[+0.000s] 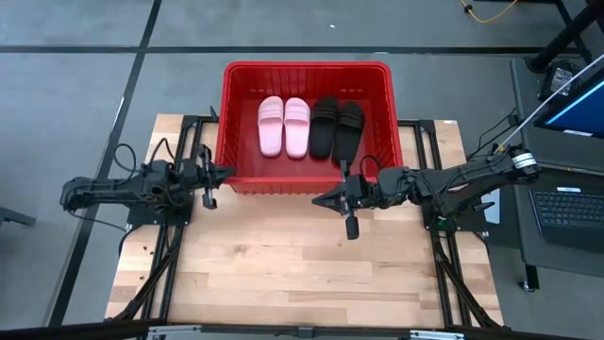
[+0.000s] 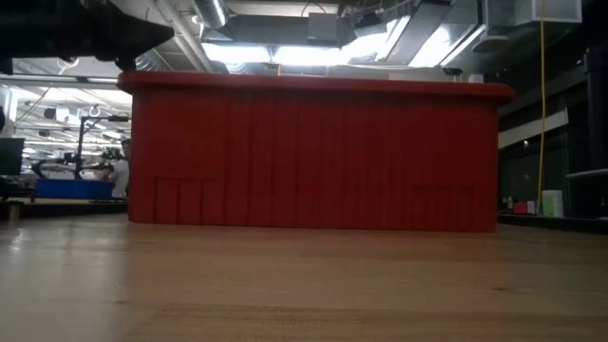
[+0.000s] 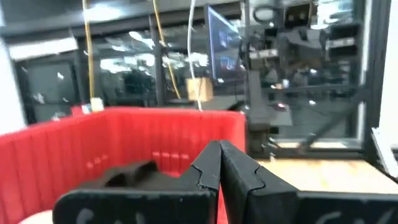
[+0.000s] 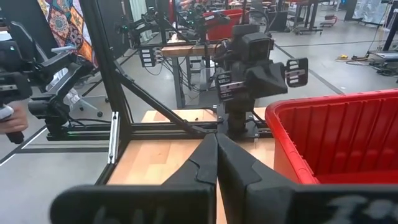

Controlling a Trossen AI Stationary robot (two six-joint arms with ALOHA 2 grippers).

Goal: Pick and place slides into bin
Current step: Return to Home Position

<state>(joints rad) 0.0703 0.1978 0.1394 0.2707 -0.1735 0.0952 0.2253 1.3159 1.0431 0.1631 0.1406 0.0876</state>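
The red bin stands at the table's far middle; it also shows in the low view. Inside it lie two pale pink slides side by side and, to their right, two black slides. My left gripper is shut and empty, just outside the bin's left near corner. My right gripper is shut and empty, just in front of the bin's near wall. Both point toward the table's middle. A black slide shows past the left fingers. The right fingers touch each other.
Bare wooden tabletop spreads in front of the bin. Black frame rails run along the table's left and right sides. A laptop stands beyond the right edge. A person's hand shows in the room behind.
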